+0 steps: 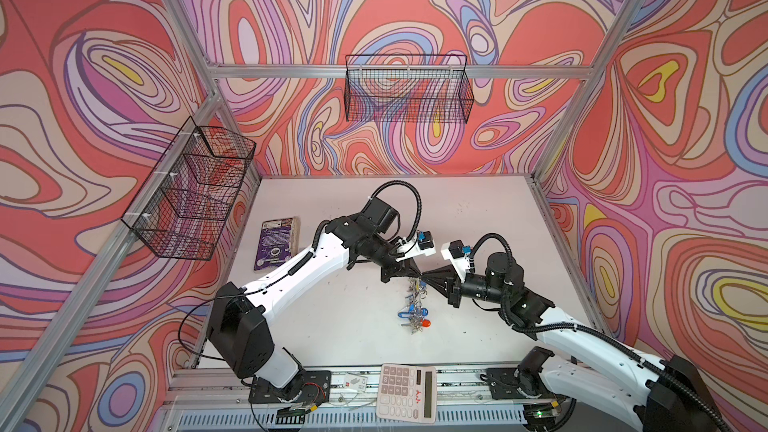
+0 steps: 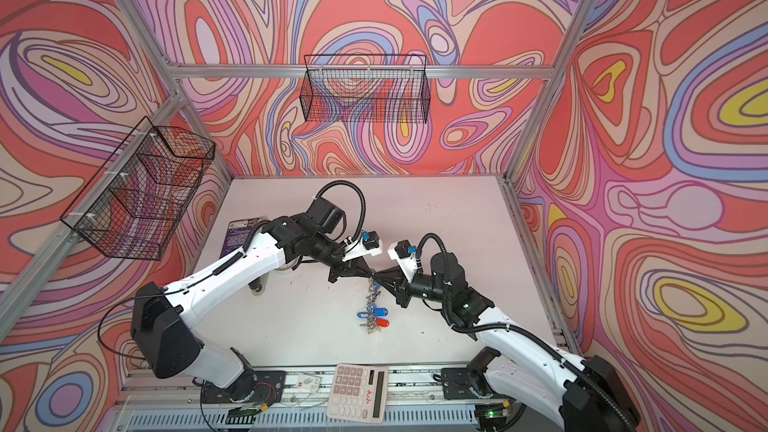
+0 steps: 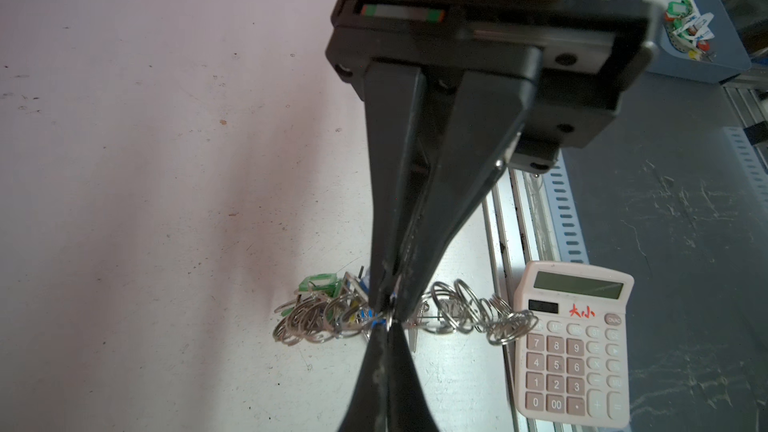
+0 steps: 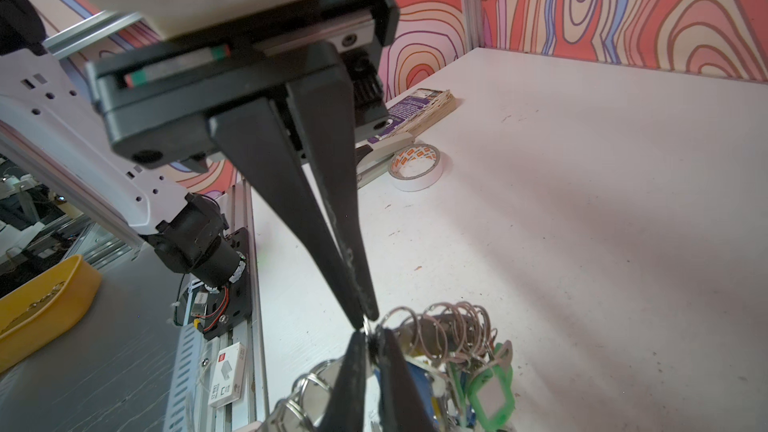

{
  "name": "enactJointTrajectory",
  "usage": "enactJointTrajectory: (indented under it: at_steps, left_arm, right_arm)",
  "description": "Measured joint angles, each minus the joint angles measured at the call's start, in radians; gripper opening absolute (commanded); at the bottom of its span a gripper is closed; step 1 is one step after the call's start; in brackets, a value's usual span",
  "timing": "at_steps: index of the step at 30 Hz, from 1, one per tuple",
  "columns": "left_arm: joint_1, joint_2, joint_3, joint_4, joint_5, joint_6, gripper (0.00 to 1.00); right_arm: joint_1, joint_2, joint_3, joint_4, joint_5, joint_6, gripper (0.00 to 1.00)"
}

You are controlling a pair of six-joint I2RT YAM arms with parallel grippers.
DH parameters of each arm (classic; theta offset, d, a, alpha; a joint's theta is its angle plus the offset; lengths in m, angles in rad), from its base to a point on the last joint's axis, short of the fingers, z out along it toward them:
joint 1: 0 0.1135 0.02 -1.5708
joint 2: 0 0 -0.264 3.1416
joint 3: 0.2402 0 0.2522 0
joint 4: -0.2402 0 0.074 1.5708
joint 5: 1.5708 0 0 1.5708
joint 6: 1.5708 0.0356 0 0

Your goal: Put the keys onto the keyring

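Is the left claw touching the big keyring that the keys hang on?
Touching. The left wrist view shows the left gripper shut, its tips pinching the big wire keyring that the keys hang on.

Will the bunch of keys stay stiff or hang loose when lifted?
Probably floppy: the bunch of keys is a chain of many small linked rings and tags. Likely to swing and tangle. The left gripper pinches the thin wire keyring, which could slip.
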Motion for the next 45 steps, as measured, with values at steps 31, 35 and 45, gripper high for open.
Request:
enactJointTrajectory:
  at_steps: [31,35,45]
  left_arm:
    - [-0.061,-0.400,-0.752,1.269,-0.314,-0.688,0.00]
    - [-0.091,-0.366,-0.817,1.479,-0.369,-0.718,0.00]
    - [-0.137,-0.233,-0.914,1.820,-0.466,-0.754,0.00]
  right_arm:
    - [-0.092,0.029,0.157,-0.094,0.044,0.230,0.38]
    - [-0.092,0.060,0.158,-0.090,0.045,0.239,0.38]
    - [-0.092,0.101,0.170,-0.050,0.009,0.267,0.36]
